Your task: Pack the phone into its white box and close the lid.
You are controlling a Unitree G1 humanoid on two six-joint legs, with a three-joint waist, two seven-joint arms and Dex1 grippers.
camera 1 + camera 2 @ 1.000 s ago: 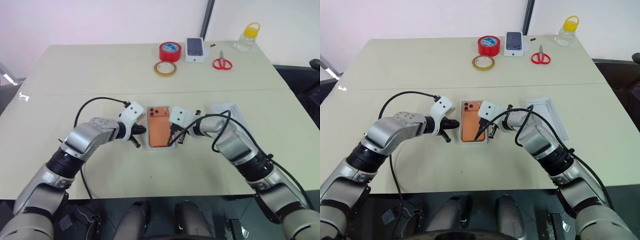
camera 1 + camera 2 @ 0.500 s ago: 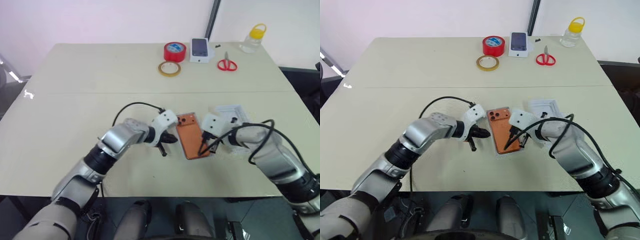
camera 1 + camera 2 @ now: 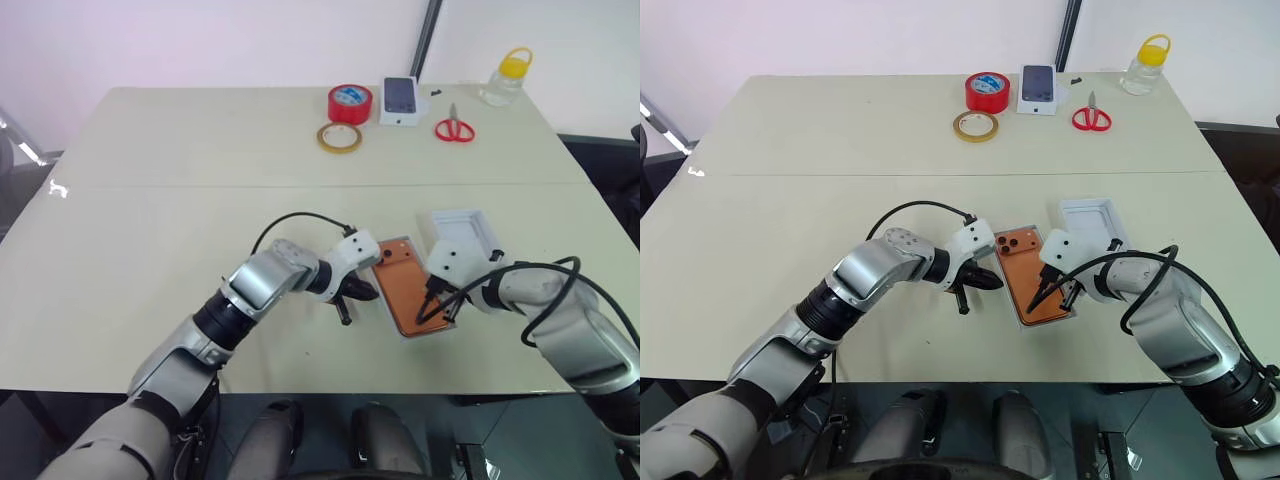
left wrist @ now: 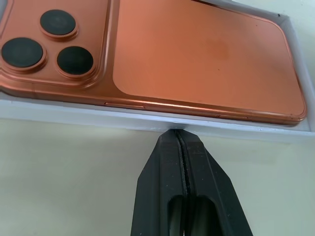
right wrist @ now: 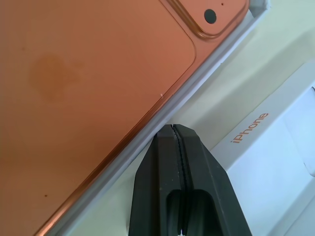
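- Phone (image 3: 1033, 283) sits camera-side up in white box (image 4: 147, 120).
- Box + phone have slid to robot's right since 1 s ago, now skewed, just beside lid (image 3: 1092, 220).
- Left gripper (image 4: 178, 142) clenched, empty, tips at box's long wall.
- Right gripper (image 5: 173, 132) clenched, empty, at opposite wall.
- Judgement: packing done; lid not yet on.

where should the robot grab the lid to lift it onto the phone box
Grip the lid across its short width, by the raised rims along its two long sides, coming from above. It lies flat and open side up just beyond the right hand, so its thin upright walls are probably the only pinchable edges; the one nearest the white box sits close.
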